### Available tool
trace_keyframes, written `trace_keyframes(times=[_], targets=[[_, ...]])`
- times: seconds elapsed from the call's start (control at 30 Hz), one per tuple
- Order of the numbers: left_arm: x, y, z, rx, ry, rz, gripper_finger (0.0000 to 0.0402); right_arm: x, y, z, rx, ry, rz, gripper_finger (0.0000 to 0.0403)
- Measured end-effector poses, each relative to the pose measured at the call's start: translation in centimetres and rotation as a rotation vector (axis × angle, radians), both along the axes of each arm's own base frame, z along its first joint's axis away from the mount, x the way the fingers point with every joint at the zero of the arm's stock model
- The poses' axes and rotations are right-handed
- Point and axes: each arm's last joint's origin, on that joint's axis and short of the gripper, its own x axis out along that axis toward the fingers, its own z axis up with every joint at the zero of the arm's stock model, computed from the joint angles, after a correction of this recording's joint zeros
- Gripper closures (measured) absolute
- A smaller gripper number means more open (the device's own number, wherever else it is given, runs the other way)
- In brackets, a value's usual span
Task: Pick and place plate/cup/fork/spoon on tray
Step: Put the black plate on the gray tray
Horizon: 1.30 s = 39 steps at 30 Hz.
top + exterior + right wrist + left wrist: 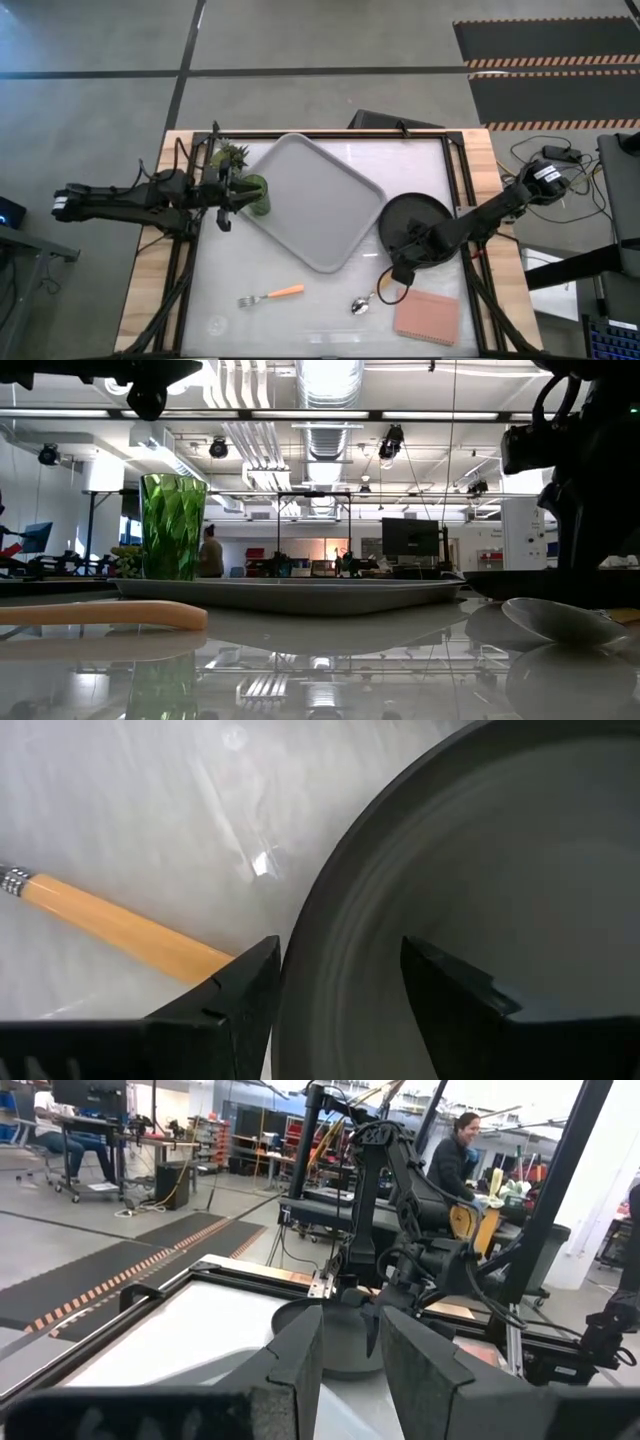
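From the high view I see the tray (312,200) lying diagonally mid-surface, with the cup (255,195) at its 9 o'clock edge just beside the left gripper (226,205). The plate (415,228) sits at the tray's 3 o'clock, the right gripper (402,262) over its near rim. The fork (272,295) and spoon (364,303) lie toward 6 o'clock, a pink pad (427,317) beside the spoon.

In the low view the cup (172,526) stands upright at the tray's (290,592) end.

My left wrist view shows 2 parted, empty fingers (295,1365).

My right wrist view shows fingers (245,990) straddling the plate (480,890) rim, apart, spoon handle (120,925) beyond.
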Motion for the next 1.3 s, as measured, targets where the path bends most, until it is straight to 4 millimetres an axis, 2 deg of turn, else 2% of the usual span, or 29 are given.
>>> trace_keyframes(times=[0.43,0.73,0.9,1.2,1.3], targets=[[0.1,0.0,0.0,-0.022,0.0,-0.002,0.0317,-0.2,-0.1,0.2,0.003,0.004,-0.023,0.0204],[0.0,0.0,0.0,-0.022,-0.001,-0.002,0.0317,0.3,0.1,-1.2,-0.018,0.052,-0.035,0.021],[0.0,0.0,0.0,-0.022,-0.001,-0.002,0.0317,0.3,0.2,-1.5,-0.02,0.064,-0.048,0.0255],[0.0,0.0,0.0,-0.022,-0.001,-0.002,0.0317,0.3,0.1,-0.9,-0.003,0.046,-0.054,0.0382],[0.0,0.0,0.0,-0.022,-0.001,-0.002,0.0317,0.4,0.2,-0.6,0.007,0.04,-0.053,0.0387]])
